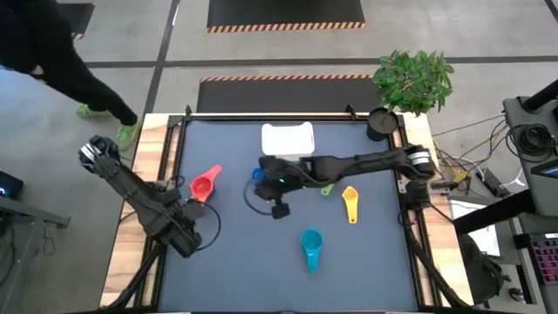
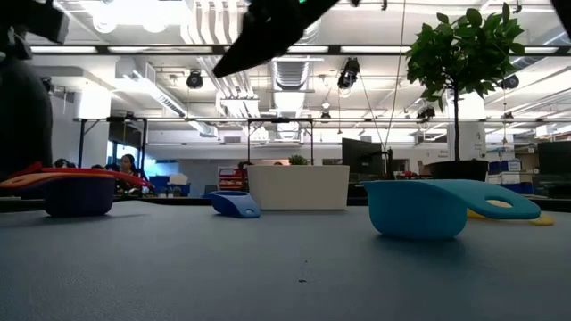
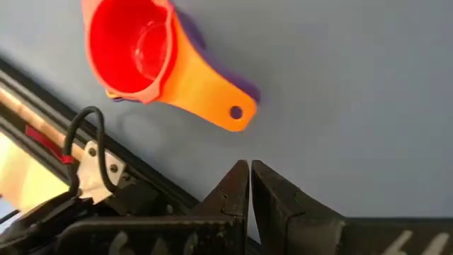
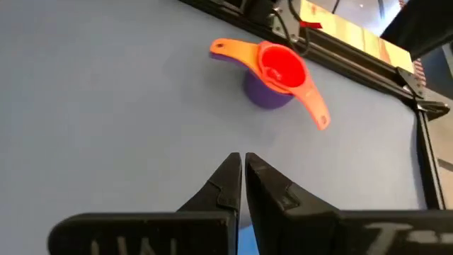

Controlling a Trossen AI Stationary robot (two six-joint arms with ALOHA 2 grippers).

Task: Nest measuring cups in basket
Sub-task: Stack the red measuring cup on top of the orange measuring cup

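The dark tabletop (image 1: 244, 262) fills the middle of the high view. Across its upper centre the right arm (image 1: 366, 161) stretches flat from the right edge toward the left, its right gripper (image 1: 264, 172) ending just below the white basket (image 1: 288, 139), which sits at top centre. The left arm (image 1: 144, 201) lies folded along the left edge, its left gripper (image 1: 193, 222) near the lower left, apart from every cup.

Both pairs of fingers are pressed together on nothing: the wrist views show each pair meeting over bare surface.

A stacked set of cups (image 1: 206, 185), red inside orange, lies left of centre; the wrist views and the low view show a purple cup (image 4: 267, 95) beneath that stack. A teal cup (image 1: 311, 247) rests at lower centre, a yellow cup (image 1: 350, 202) right of centre. A blue cup (image 1: 257, 174) sits just beside the right gripper; the low view shows it resting tilted on the table, left of the basket. A green cup (image 1: 327, 188) peeks out under the right arm.
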